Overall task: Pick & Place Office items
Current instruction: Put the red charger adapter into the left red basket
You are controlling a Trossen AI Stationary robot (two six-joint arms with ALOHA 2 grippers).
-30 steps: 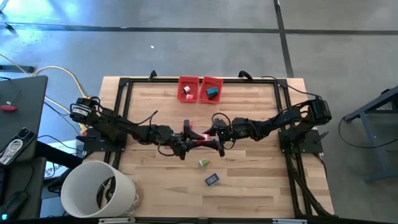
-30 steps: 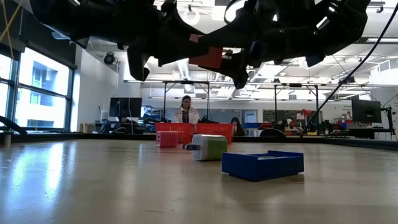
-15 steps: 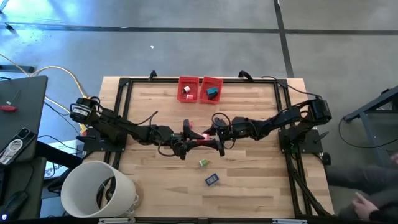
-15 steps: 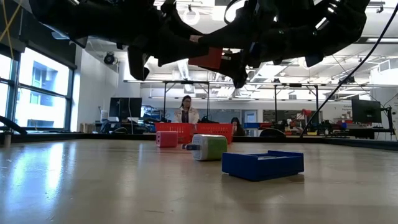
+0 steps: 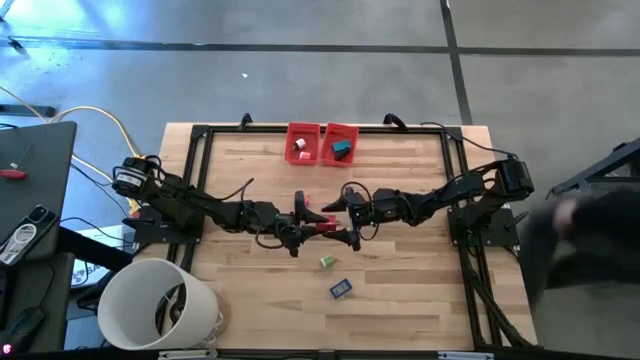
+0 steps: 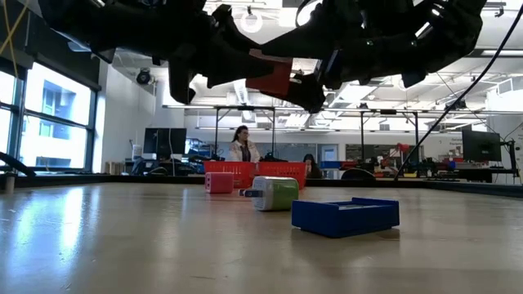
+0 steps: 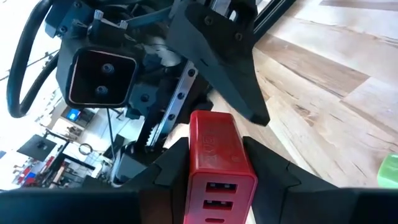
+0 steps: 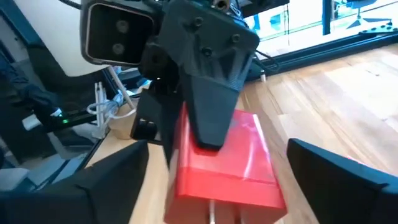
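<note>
A red block with ports in one end (image 7: 214, 168) hangs in the air over the table's middle (image 5: 320, 223), between the two grippers. My left gripper (image 7: 214, 146) reaches in from the table's left (image 5: 305, 225) and is shut on it. My right gripper (image 8: 217, 155) faces it from the right (image 5: 338, 220), open, with its fingers wide on either side of the block's far end and not touching. A green piece (image 5: 326, 262) and a dark blue piece (image 5: 341, 289) lie flat on the table nearer the front. A pink piece (image 6: 219, 182) rests farther back. My left gripper pinches the red block between its two fingers, one on each long side (image 7: 194, 155). The fingers come level from the table's left and lie along the block. The block is lifted clear of the table (image 6: 271, 76), roughly level, and its free end points toward the right gripper.
Two red bins (image 5: 304, 143) (image 5: 341, 143) stand at the far edge, holding small pieces, one teal. A big white bucket (image 5: 160, 305) sits off the near left corner. A blurred person (image 5: 590, 230) passes beyond the table's right side. Bare wood lies along the near edge.
The right gripper has opened, and its fingers have spread away from the red block. The block stays in the left gripper and has tipped slightly in the low view. A person has moved along the right side of the table.
</note>
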